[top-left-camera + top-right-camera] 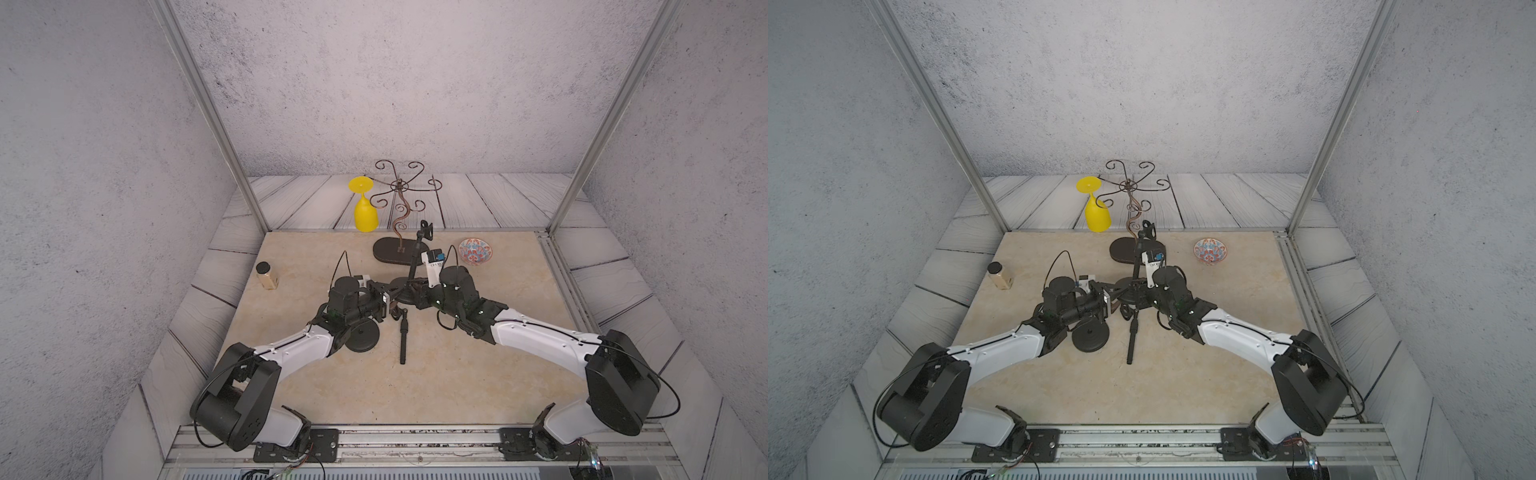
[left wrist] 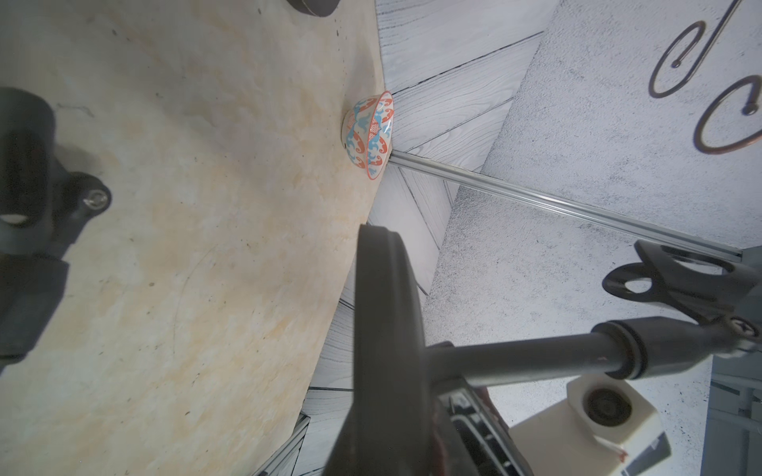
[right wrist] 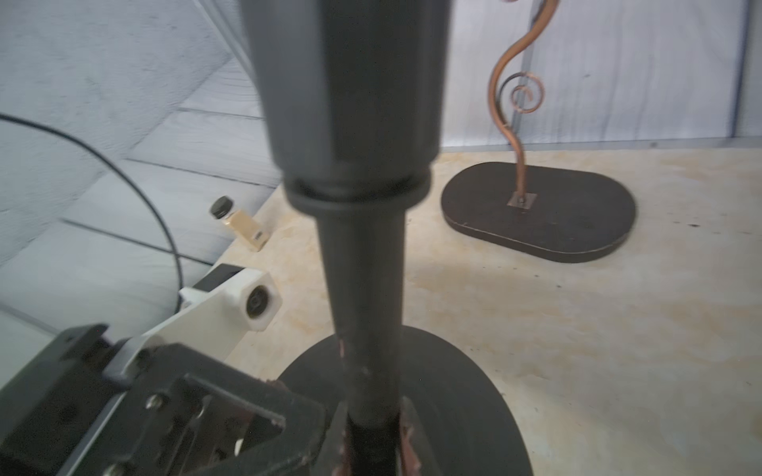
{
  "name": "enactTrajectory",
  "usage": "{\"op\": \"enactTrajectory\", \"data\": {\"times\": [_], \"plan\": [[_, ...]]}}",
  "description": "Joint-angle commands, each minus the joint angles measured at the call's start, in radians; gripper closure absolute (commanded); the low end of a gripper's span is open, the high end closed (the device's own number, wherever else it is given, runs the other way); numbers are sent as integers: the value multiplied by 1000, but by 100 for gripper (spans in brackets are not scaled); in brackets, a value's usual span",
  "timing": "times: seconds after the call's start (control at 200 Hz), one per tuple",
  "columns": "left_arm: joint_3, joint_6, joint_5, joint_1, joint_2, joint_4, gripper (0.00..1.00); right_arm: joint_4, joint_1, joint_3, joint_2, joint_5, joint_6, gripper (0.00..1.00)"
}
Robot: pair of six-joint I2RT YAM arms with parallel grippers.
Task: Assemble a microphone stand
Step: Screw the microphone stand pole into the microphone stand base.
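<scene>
Two parts look mated: pole (image 1: 415, 257) upright on round base (image 1: 405, 296) at frame centre. Your right pincer (image 3: 373, 439) clamped low on the pole, left pincer (image 1: 392, 292) nipping the base rim. Loose rod (image 1: 403, 336) below, on worktop (image 1: 332, 386), awaits fitting.

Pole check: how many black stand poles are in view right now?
2. One upright pole stands in the round base, clamped by the right gripper. One loose pole lies flat on the table, in front of that base. None seems hidden.
</scene>
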Motion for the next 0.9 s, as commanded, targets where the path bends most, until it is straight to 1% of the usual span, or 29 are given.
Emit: {"op": "enactTrajectory", "data": {"times": [0.0, 0.025, 0.06, 0.085, 0.125, 0.15, 0.195, 0.225, 0.3, 0.35, 0.465, 0.54, 0.601, 0.731, 0.896], "plan": [[18, 10, 78, -23, -21, 131, 100, -76, 72, 88, 42, 126, 103, 100], [18, 9, 80, -23, -20, 131, 100, -78, 73, 87, 38, 122, 106, 100], [16, 9, 80, -23, -20, 132, 100, -77, 71, 77, 22, 119, 97, 92], [14, 9, 80, -22, -21, 132, 100, -70, 71, 64, 8, 107, 80, 82], [12, 9, 80, -22, -22, 132, 100, -52, 67, 41, -24, 75, 33, 64], [12, 8, 78, -22, -23, 132, 100, -43, 63, 23, -46, 51, 7, 56], [10, 8, 76, -21, -23, 132, 100, -24, 51, -13, -90, -16, -49, 47], [10, 8, 76, -20, -24, 132, 100, -14, 40, -36, -118, -77, -82, 44], [9, 7, 79, -19, -25, 135, 100, 7, -2, -87, -173, -211, -159, 43], [7, 6, 81, -19, -27, 137, 100, 33, -47, -124, -195, -320, -181, 43], [-2, 0, 81, -19, -34, 135, 100, 196, -185, -204, -195, -596, -148, 45], [-7, -8, 79, -18, -38, 143, 100, 307, -243, -233, -173, -706, -130, 47], [-8, -13, 78, -19, -42, 146, 100, 319, -262, -222, -149, -746, -156, 49], [-4, -14, 77, -19, -55, 129, 100, 223, -272, -153, -100, -755, -237, 53], [7, 6, 71, -19, -67, 90, 100, 236, -280, -108, -38, -804, -234, 60]]}}
